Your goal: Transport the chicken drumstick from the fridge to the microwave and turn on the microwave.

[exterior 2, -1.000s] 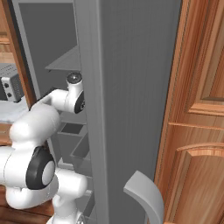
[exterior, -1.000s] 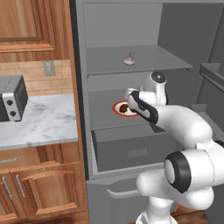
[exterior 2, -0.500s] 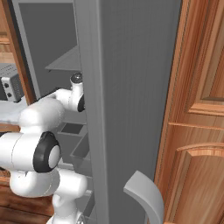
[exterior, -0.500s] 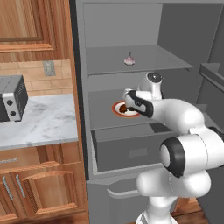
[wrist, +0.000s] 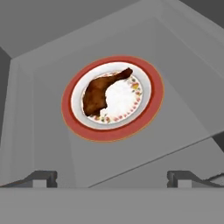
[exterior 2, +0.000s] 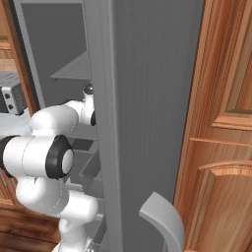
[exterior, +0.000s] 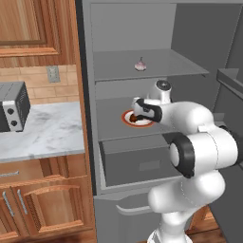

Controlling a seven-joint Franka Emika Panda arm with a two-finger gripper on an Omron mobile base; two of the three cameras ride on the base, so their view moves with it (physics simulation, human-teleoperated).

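The chicken drumstick, glossy dark brown, lies on a white plate with a red rim on the fridge's middle shelf. My gripper hovers above the plate's near side, open, with its two dark fingertips wide apart and nothing between them. In the left base view the gripper hangs over the plate inside the open grey fridge, hiding most of the drumstick. The microwave is partly in view.
A pale garlic bulb sits on the shelf above. A wide grey drawer juts out below the plate's shelf. The microwave stands on the marble counter at left. The fridge's open door blocks much of the right base view.
The arm has folded closer to the fridge, its elbow swinging in. The hand has sunk slightly over the plate; the drumstick and plate have not moved.
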